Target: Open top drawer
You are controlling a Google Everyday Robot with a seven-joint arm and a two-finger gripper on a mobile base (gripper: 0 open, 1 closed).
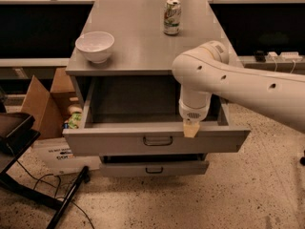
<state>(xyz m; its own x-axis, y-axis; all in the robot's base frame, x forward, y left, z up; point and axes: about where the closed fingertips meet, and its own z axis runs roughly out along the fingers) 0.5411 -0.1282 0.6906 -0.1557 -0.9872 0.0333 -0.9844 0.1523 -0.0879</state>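
You see drawer (114, 144) at centre frame: grey, wide flat front, small dark handle, standing well open. Gripper (191, 128) at front's top edge, just right of handle; its grip cannot be told.

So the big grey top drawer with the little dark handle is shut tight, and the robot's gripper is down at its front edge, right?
Not quite. The camera view shows the big grey top drawer pulled well out from the cabinet, so you can see into its deep box. The rest is right: the robot's gripper is down at the drawer's front edge, just right of the little dark handle.
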